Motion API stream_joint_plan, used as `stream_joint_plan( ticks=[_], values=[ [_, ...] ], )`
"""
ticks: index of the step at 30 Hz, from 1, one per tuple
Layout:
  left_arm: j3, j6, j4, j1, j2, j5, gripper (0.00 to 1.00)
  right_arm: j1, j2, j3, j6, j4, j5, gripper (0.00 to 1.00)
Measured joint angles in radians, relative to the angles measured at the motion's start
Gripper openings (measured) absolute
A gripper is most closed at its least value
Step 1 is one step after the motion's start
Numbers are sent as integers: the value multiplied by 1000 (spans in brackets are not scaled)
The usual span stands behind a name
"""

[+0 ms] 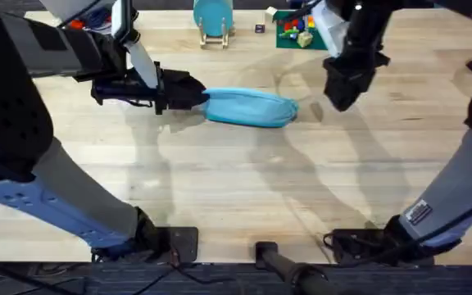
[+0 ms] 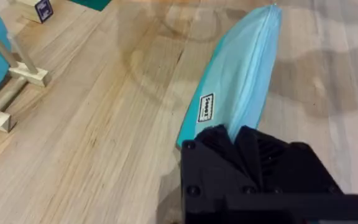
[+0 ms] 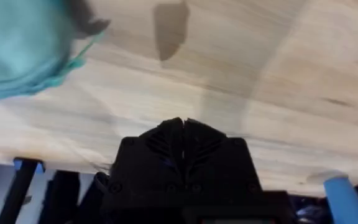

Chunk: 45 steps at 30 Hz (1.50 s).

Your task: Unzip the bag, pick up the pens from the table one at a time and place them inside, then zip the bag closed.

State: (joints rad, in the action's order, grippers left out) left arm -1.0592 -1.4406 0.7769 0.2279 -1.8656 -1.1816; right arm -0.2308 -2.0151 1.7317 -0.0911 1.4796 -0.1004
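A: Status, L to R?
B: Left gripper (image 1: 199,93) clamped on the bag (image 1: 251,108) at its left end, mid table (image 1: 236,188). Bag looks zipped, no pens out.
A: Right gripper (image 1: 340,98)?
B: Jaws together, empty, just off bag's right end. Prob near done.

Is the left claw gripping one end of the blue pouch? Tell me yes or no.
Yes, in the left wrist view the left claw is closed on the near end of the pouch, which lies on the table.
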Motion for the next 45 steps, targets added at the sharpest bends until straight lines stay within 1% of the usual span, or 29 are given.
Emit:
stream_joint_plan(
  ticks=[4,7,20,29,34,38,42,43,44,45],
  values=[
    [0,0,0,0,0,0,38,48,0,-1,34,3,-28,32],
    [0,0,0,0,0,0,38,61,0,-1,43,3,-36,32],
    [0,0,0,0,0,0,38,60,0,-1,48,1,-39,34],
    [0,0,0,0,0,0,40,38,14,-5,48,-56,-39,35],
    [0,0,0,0,0,0,39,9,102,-9,51,-84,-39,34],
    [0,0,0,0,0,0,40,-18,212,-9,54,-98,-30,34],
    [0,0,0,0,0,0,40,-30,324,-9,55,-90,15,34],
    [0,0,0,0,0,0,40,-30,351,-9,58,-84,28,46],
    [0,0,0,0,0,0,41,-30,376,-9,62,-76,42,173],
    [0,0,0,0,0,0,39,-30,404,-9,62,-65,53,332]
  ],
)
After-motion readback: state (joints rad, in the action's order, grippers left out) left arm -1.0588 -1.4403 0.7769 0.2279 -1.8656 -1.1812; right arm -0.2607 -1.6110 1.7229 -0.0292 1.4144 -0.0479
